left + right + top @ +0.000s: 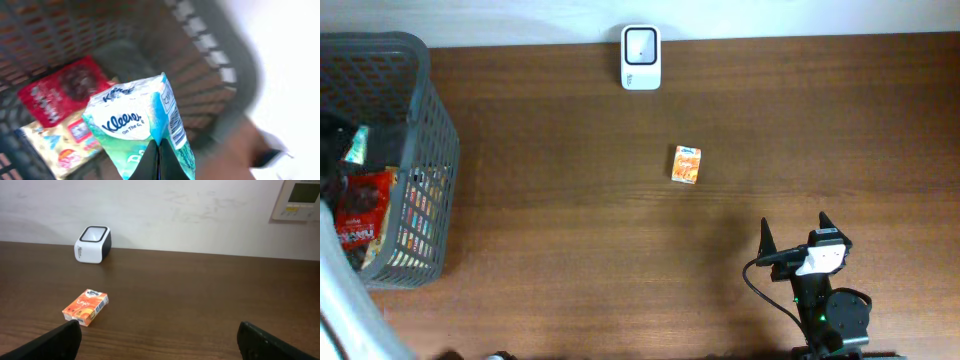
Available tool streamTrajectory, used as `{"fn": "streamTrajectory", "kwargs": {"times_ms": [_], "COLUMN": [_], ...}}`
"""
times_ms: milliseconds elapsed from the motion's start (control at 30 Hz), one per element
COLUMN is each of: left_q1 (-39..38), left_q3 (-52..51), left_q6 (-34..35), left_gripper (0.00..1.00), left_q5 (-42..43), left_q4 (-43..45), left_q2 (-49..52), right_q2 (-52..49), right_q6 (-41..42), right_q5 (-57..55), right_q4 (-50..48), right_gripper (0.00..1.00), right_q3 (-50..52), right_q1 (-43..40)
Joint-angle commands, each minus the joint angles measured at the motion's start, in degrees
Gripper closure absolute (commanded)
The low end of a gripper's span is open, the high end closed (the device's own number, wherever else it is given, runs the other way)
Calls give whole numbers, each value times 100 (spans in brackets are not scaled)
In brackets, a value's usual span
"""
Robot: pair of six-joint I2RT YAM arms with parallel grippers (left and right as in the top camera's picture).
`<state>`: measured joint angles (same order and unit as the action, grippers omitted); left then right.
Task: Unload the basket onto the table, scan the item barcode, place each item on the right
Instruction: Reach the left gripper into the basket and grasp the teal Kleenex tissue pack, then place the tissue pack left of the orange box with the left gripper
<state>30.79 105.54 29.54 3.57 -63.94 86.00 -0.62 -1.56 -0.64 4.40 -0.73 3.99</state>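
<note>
1. Left tool (160, 152): its fingers are pressed together on the lower edge of a Kleenex tissue pack (132, 125), which is pinched and held over the inside of the grey basket (432, 150) at the left edge of the overhead frame.
2. Pack attitude: in the left wrist view its long axis runs from the bottom of the frame towards the upper middle, slightly tilted. The barcode (176, 125) is on the narrow side face, to the right of the printed front.
3. Beneath the pack, a red packet (65, 92) and other wrapped goods lie in the basket.
4. The scanner (641, 57) stands at the upper centre of the overhead frame, on the worktop's far edge, well apart from the basket and to its right.
5. Right tool (794, 228): fingers spread wide, holding nothing, at the lower right. An orange box (686, 164) lies between it and the scanner.
6. Judgement: the left arm carries the item, so the coming move is rightwards and up-frame, with the barcode face turned to the scanner window.
</note>
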Motion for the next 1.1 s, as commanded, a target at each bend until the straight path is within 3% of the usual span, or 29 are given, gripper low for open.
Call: {"fn": "streamTrajectory", "kwargs": {"times_ms": [0,67,200,333,500,700,933,1067], "left_q1": [-398,-850,-2393,-3849,-5034,-5639,-5775,-5786], "left_q3": [63,63,37,35,31,31,31,31], "left_q6": [-315,-610,-1285,-2041,-2997,-3018,-2076,-1878], "left_gripper": [100,100,100,100,100,100,100,80], "left_q5": [1169,1615,1679,1565,1379,468,420,887], "left_q4": [42,140,317,304,240,293,837,935], "left_q2": [-682,-866,-787,-232,1023,2623,3856,3969], "right_q2": [37,37,37,37,37,37,37,37], "right_q6": [33,33,33,33,33,33,33,33], "right_q5": [-68,-68,-68,-68,-68,-68,-68,-68], "right_q4": [26,26,26,26,26,26,26,26], "right_gripper": [2,2,2,2,2,2,2,2], "right_q3": [42,42,42,42,42,42,42,42], "right_q1": [-31,-31,-31,-31,-31,-31,-31,-31]}}
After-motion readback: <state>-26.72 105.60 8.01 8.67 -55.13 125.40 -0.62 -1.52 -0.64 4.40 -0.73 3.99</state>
